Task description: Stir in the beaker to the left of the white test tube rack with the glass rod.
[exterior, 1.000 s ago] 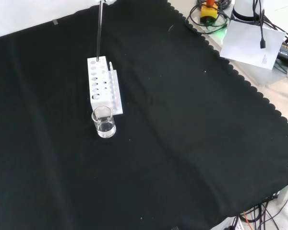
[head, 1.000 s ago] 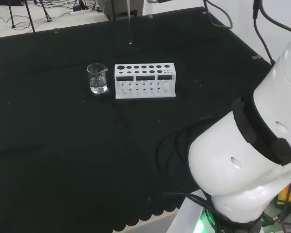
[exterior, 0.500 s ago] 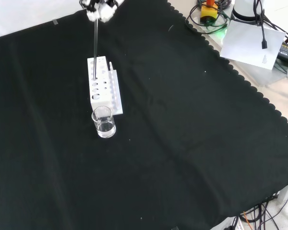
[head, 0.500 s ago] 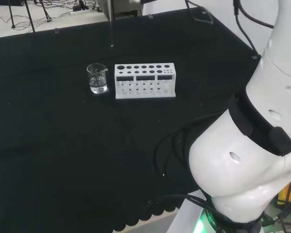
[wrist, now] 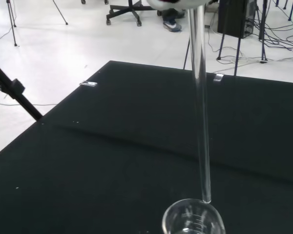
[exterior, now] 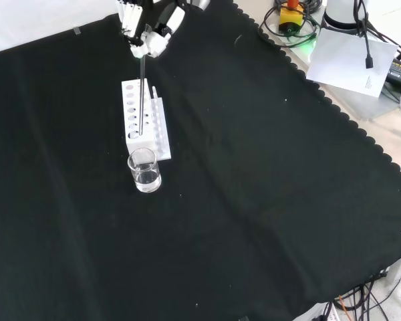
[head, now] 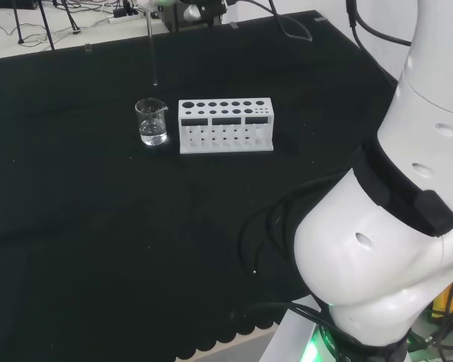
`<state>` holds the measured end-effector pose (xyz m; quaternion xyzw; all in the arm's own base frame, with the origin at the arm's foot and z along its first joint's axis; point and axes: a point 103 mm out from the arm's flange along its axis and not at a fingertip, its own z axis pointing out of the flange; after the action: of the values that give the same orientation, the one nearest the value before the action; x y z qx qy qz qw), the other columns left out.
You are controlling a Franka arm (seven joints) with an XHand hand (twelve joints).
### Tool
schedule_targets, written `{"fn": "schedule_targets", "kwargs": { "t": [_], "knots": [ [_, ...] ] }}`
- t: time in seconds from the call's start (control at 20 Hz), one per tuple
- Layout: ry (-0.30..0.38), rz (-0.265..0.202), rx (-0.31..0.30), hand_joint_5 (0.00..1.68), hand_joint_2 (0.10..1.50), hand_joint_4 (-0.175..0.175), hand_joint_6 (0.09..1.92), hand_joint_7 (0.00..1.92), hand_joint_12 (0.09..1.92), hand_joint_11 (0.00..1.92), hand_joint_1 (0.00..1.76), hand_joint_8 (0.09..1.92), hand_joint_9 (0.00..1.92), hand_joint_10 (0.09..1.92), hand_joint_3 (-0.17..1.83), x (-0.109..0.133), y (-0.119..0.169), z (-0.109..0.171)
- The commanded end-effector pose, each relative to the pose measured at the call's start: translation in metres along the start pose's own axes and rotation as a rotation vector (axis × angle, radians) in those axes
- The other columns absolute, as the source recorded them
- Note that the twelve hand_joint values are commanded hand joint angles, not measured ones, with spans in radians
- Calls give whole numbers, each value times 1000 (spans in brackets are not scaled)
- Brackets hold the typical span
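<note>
the hand (exterior: 149, 32) pinches the top of the glass rod (exterior: 141, 93) so it hangs upright with its tip just above the beaker (head: 152, 121), which sits on the table (exterior: 267, 200) beside the white rack (head: 225, 124), ready to lower in.

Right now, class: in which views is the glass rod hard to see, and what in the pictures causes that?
Head view: the glass rod is a faint streak above the beaker, nearly lost against the black cloth. Front view: it reads as a dark line over the white test tube rack, below the hand. Wrist view: close, with bright edges, and a blurred white part of the hand at its upper end.
</note>
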<state>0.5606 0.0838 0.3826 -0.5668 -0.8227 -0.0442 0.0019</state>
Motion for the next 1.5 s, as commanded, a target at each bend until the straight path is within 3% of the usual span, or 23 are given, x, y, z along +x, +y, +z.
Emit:
{"fn": "schedule_targets", "kwargs": {
  "t": [0.05,0.85,1.5],
  "knots": [
    [39,-38,26,940,1135,-175,756,977,823,1579,1272,1329,1565,983,1,10,17,30],
    [53,-54,54,939,1136,-175,756,976,825,1578,1272,1330,1565,982,1,18,31,54],
    [65,-53,126,939,1136,-175,755,974,826,1578,1272,1333,1566,983,1,5,42,107]
  ]
}}
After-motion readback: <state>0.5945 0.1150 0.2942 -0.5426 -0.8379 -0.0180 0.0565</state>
